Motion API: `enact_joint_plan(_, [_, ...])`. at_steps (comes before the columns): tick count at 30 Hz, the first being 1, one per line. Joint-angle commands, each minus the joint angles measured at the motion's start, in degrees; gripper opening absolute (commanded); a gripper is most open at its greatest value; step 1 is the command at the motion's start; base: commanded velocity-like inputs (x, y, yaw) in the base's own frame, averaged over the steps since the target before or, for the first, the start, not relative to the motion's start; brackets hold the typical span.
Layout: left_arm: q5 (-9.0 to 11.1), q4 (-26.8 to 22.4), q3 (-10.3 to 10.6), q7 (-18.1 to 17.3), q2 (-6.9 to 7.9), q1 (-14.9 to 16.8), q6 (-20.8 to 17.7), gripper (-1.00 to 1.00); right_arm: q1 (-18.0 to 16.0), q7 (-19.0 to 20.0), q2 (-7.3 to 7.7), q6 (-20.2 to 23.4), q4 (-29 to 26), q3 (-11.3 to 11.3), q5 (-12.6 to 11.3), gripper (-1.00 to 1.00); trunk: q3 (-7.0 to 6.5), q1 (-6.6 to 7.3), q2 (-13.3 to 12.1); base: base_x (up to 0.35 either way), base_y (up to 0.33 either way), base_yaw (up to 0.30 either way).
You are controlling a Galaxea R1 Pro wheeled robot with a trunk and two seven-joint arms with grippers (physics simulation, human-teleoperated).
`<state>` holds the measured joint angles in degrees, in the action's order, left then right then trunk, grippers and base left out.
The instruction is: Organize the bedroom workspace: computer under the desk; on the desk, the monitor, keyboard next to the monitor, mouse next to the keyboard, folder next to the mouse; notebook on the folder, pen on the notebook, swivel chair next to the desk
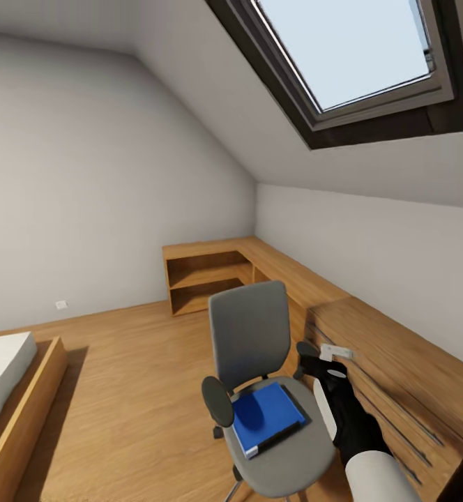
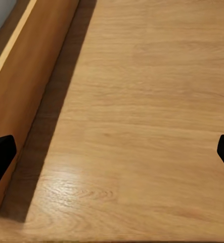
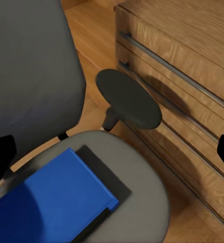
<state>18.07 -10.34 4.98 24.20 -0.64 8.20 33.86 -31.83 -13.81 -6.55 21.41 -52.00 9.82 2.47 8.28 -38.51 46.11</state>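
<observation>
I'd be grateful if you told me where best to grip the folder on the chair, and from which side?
Probably the folder edge nearest the right gripper, coming from above on that side. It lies flat on the chair seat, so the raised edge gives the open fingers purchase. The armrest crowds a low side approach.

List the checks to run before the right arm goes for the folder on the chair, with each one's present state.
1. Folder lies flat on the swivel chair seat: ok.
2. Right gripper open, fingertips wide apart at the frame edges: ok.
3. Right gripper above the seat, not yet touching the folder: ok.
4. Armrest close to the approach path, beside the wooden drawer chest: not ok, watch clearance.
5. Nothing between the folder and the seat: ok.
6. Left gripper open over the wooden floor: ok.
</observation>
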Motion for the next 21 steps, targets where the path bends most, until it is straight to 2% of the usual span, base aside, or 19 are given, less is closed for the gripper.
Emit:
enact_joint_plan(1, [0.4,0.01,0.47,0.33,-0.37,0.06,0.18,1.0,-0.04,-0.03,-0.05,0.38,-0.12,0.11,0.25,1.0,0.04,-0.01,0.07,0.0,0.0,0.246])
enact_joint_plan(9, [0.47,-0.04,0.47,0.33,-0.91,0.06,0.16,1.0,-0.03,0.12,0.02,0.38,-0.13,0.11,0.25,1.0,1.34,-1.77,3.28,0.0,0.0,0.198])
enact_joint_plan(21, [0.47,-0.03,0.47,0.35,-0.95,0.06,0.08,1.0,0.01,0.76,0.16,0.47,0.16,0.05,0.26,1.0,3.49,-4.41,8.09,0.0,0.0,0.014])
